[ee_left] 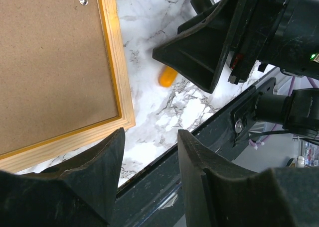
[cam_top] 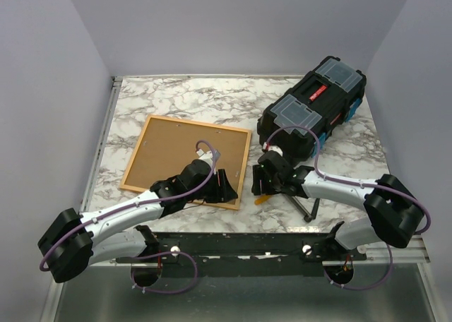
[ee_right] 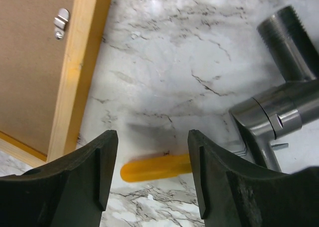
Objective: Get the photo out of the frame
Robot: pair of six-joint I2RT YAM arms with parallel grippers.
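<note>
**On the marble table, the frame is seen back-up and both claws are empty**

Across the marble table (cam_top: 176, 96), two large things are laid out: a black toolbox (cam_top: 314, 110) is set slantwise at the far right, and the frame (ee_left: 113, 53) is laid flat at the left centre, close beside it. The frame is turned face down, so that its light wood back is shown, with a thin bright-orange line along the inner edge. Inside the frame, the photo (cam_top: 173, 152) is seated, and only its brown backing board is presented; the picture side cannot be seen.

At the frame's near right corner, the left gripper (ee_left: 149, 147) is held low. Its jaws are parted about halfway, and nothing is gripped between them; bare marble and the table's dark front rail are seen in the gap. Just beside it, to the right of the frame, the right gripper (ee_right: 152, 142) is pointed down at the table. Its jaws are parted as well, and nothing is clasped.

Near the right gripper, a grey metal tool with a threaded end (ee_right: 279, 112) is laid on the marble. A small rounded orange piece (ee_right: 154, 168) is found on the table below the gap of the right jaws; its right end is hidden behind one finger. On the backing board, close to the frame's edge, a small metal clip (ee_right: 61, 22) is fixed.
</note>
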